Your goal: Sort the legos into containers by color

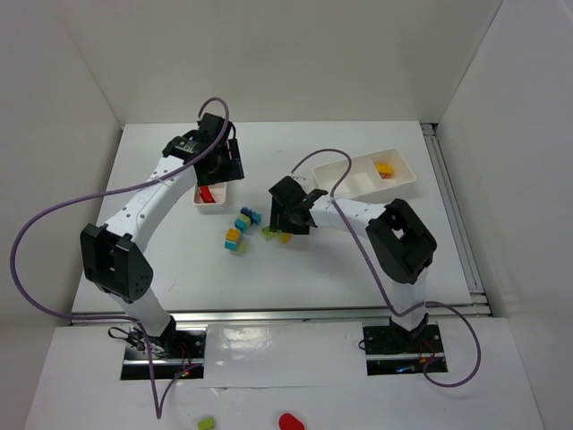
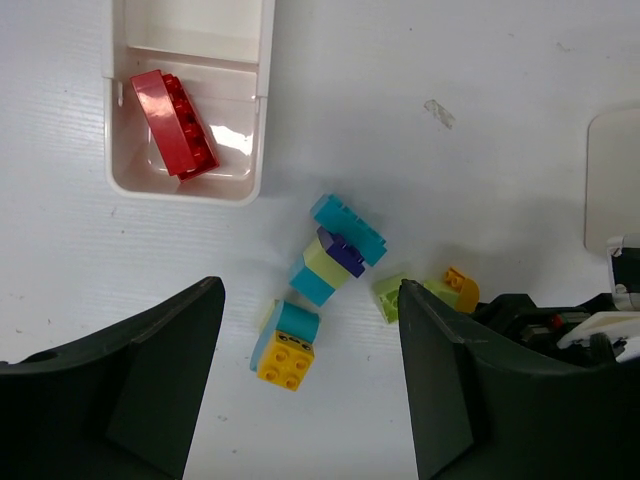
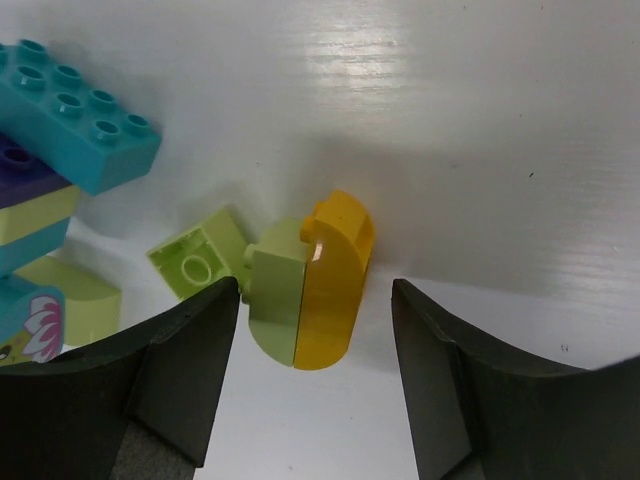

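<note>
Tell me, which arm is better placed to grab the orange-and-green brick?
The right, likely: the right gripper is open with the orange-and-green brick framed between its fingers, while the left gripper hangs open by the tray holding a red brick.

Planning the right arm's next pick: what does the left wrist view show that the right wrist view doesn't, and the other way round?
Only the left wrist: the white tray with a red brick in one compartment, and the yellow brick of a yellow-and-cyan pair. Only the right wrist: that the right hand is open, fingers either side of the orange-and-lime piece, and a flower sticker on a cyan brick. Both: that piece, the loose lime brick beside it and the cyan-topped stack.
</note>
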Action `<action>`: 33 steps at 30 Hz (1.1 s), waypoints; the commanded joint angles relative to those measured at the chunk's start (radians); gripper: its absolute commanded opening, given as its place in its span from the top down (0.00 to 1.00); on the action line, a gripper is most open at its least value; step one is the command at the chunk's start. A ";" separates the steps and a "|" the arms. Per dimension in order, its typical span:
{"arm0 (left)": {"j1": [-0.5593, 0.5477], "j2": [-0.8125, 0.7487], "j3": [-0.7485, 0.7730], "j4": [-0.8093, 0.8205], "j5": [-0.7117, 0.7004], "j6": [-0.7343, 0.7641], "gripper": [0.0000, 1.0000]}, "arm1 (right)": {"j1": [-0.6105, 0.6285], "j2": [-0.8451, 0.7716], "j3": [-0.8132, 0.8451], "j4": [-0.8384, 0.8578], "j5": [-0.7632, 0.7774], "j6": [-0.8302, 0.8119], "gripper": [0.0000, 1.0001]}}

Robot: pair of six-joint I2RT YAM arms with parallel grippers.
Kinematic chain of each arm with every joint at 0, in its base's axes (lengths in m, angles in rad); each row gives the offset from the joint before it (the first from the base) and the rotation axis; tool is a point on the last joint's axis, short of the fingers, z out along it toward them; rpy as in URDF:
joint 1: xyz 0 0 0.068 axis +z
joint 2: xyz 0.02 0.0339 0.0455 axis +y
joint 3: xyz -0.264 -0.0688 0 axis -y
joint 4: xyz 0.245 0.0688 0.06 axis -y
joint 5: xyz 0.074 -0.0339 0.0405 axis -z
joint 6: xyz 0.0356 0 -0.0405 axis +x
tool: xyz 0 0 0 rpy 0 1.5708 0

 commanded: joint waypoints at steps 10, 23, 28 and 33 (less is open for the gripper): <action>0.001 -0.031 0.023 0.019 0.039 0.009 0.20 | 0.013 0.004 0.041 -0.048 0.054 0.013 0.56; 0.066 0.065 -0.049 0.187 0.869 0.192 0.09 | -0.006 -0.363 -0.133 0.070 -0.042 -0.274 0.59; 0.075 0.131 -0.077 0.229 1.087 0.226 0.09 | -0.015 -0.439 -0.145 0.079 -0.116 -0.334 0.59; 0.075 0.142 -0.146 0.345 1.259 0.187 0.09 | -0.026 -0.461 -0.154 0.098 -0.171 -0.344 0.59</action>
